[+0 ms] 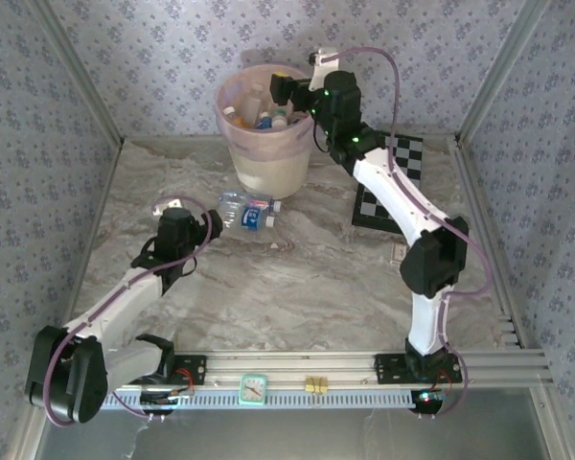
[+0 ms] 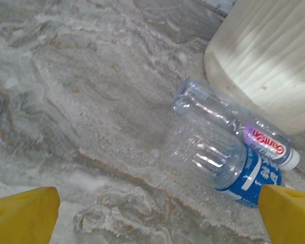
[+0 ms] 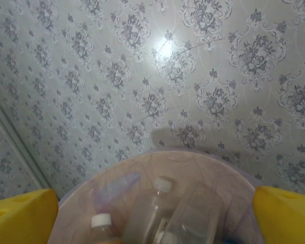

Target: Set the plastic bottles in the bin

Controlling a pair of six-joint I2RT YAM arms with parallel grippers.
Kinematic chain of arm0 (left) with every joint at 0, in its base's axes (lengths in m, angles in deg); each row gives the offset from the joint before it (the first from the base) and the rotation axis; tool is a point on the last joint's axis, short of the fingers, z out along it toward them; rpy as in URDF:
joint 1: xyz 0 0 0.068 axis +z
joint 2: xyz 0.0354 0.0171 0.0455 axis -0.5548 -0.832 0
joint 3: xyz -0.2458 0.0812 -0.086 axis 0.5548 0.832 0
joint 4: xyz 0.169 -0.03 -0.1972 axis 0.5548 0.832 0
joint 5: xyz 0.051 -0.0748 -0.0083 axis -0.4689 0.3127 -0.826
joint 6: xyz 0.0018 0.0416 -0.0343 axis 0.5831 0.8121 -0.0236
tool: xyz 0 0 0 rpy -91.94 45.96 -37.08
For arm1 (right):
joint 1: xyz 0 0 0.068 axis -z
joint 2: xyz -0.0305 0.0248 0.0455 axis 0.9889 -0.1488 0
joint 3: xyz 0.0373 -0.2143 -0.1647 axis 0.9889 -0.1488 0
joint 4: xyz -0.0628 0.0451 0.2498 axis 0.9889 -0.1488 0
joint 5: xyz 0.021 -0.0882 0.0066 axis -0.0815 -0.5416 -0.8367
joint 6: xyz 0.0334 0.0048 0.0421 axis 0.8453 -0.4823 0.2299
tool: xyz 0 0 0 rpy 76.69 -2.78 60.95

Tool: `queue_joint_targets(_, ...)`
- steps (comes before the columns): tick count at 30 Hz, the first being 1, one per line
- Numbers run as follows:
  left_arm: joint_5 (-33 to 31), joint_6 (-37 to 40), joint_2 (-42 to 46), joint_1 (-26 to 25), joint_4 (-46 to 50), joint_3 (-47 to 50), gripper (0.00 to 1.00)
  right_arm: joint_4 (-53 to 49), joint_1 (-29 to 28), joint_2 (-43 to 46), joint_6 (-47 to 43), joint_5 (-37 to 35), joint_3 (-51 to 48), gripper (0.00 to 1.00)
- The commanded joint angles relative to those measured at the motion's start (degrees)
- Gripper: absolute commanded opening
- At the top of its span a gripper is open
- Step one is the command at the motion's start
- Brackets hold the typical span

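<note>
Left claw (image 2: 157,213) is hanging wide and empty while I'm eyeing the blue-labelled bottle (image 2: 221,165) lying ahead-right, slanted across its opening.

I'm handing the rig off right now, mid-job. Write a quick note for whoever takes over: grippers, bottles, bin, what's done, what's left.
Left gripper: open, low over the table, facing the two loose bottles, touching neither.
Right gripper: open above the bin, nothing between its fingers.
Done: several plastic bottles lie inside the bin.
Left: two bottles lie side by side on the table by the bin's base, the blue-labelled bottle and the pink-labelled bottle.
Likely next: grasp the blue-labelled bottle, which lies nearer the left gripper.
</note>
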Motion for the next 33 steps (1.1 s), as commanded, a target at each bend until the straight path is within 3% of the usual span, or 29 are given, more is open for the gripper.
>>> queue_joint_targets(1,1.65,3.19,-1.97,0.89,-1.37,-4.07,1.00,-3.88,-1.17,5.75,-2.36,-0.48,-5.68,1.00)
queue_joint_targets(15,17.95,11.40,-21.28,2.76,-2.17,-19.03,1.00,-1.14,-2.89,25.82,1.37,-0.95,-40.15,1.00)
queue_joint_targets(22,22.88,15.03,-28.70,2.69,0.16,-25.28,1.00,1.26,-1.44,30.00,10.42,-4.83,-54.40,1.00)
queue_joint_targets(33,28.16,17.12,-36.49,2.63,2.89,-30.64,0.98,6.40,0.32,28.54,16.42,-2.16,-59.19,1.00)
